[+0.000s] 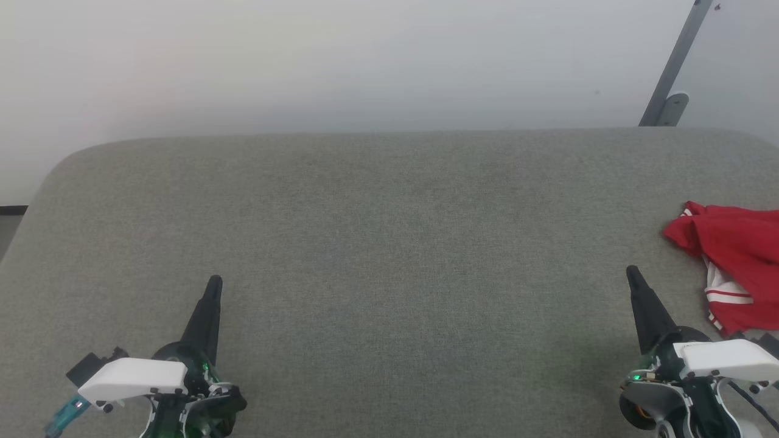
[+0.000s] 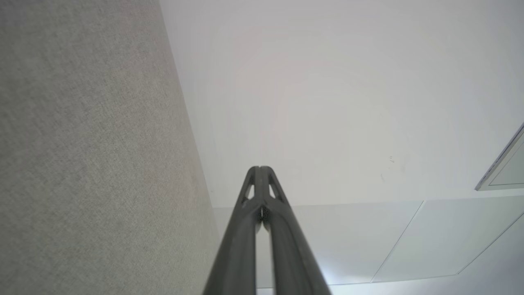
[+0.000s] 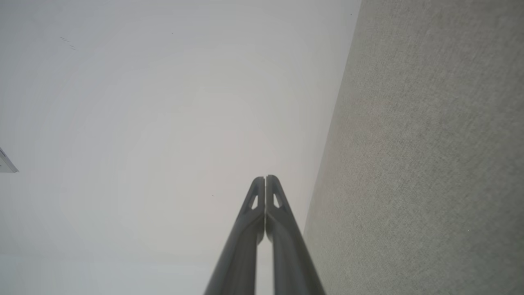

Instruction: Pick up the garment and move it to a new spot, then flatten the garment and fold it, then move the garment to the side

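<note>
Status: garment (image 1: 733, 267) sits at the far right of the head frame, mid-height, on the grey padded surface (image 1: 389, 243). It's bunched, not flat: red folds over a white panel with striped trim. Its right part runs off the frame edge, so the full extent is unknown.

Left gripper (image 1: 214, 283) is lower left and right gripper (image 1: 633, 272) lower right. Both are clenched tip to tip with nothing between them (wrist views agree: fingers pressed together, aimed along the surface toward the wall (image 1: 365, 61)). The right gripper is just beside the cloth's lower-left edge. Its wrist housing overlaps the hem in the picture, and I can't tell whether they touch.

Stage: ambiguous. A heap at the side fits a shirt waiting to be picked up, and equally one shoved aside after a loose fold. Can't call it.

Risks from here:
- Any right-arm motion could snag the hem near the wrist housing and drag the heap.
- Part of the cloth is out of camera sight, so a grasp point there would be chosen blind. The surface edge on that side isn't visible either, so slip-off is possible.
- Pinching a bunched pile could catch several layers or just a sleeve, and it would lift twisted.
- Jaws driven in clenched would only shove the cloth.
</note>
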`<state>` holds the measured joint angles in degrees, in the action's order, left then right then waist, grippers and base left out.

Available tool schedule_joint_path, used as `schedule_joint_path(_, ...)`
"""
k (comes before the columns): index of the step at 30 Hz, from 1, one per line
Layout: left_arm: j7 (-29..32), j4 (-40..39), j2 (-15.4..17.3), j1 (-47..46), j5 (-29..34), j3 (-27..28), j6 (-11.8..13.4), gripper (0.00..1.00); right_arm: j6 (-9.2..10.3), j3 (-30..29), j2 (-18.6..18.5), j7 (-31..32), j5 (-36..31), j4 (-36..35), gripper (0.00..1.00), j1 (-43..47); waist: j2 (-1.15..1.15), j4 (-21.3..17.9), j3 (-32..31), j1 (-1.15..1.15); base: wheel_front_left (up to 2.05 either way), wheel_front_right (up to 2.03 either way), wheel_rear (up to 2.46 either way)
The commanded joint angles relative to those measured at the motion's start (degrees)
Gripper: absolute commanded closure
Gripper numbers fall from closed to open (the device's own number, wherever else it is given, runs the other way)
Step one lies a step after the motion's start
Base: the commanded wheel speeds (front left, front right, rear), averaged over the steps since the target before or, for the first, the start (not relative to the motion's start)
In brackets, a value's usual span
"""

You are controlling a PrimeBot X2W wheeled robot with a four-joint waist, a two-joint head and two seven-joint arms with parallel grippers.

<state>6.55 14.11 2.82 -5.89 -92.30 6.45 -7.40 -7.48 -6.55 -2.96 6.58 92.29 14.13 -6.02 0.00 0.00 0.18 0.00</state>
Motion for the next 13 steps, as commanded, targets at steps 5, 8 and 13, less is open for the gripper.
schedule_joint_path(5,0.2,-0.2,-0.1,-0.7,-0.2,0.1,-0.2,1.00,-0.02,0.0,0.2,0.1,0.2,-0.2,1.00,-0.4,0.00,0.0,0.0,0.00,0.00,0.00,0.00)
schedule_joint_path(8,0.2,-0.2,-0.1,-0.7,-0.2,0.1,-0.2,1.00,-0.02,0.1,0.2,0.1,0.2,-0.2,1.00,-0.4,0.00,0.0,0.0,0.00,0.00,0.00,0.00)
schedule_joint_path(13,0.2,-0.2,-0.1,-0.7,-0.2,0.1,-0.2,1.00,-0.02,0.1,0.2,0.1,0.2,-0.2,1.00,-0.4,0.00,0.0,0.0,0.00,0.00,0.00,0.00)
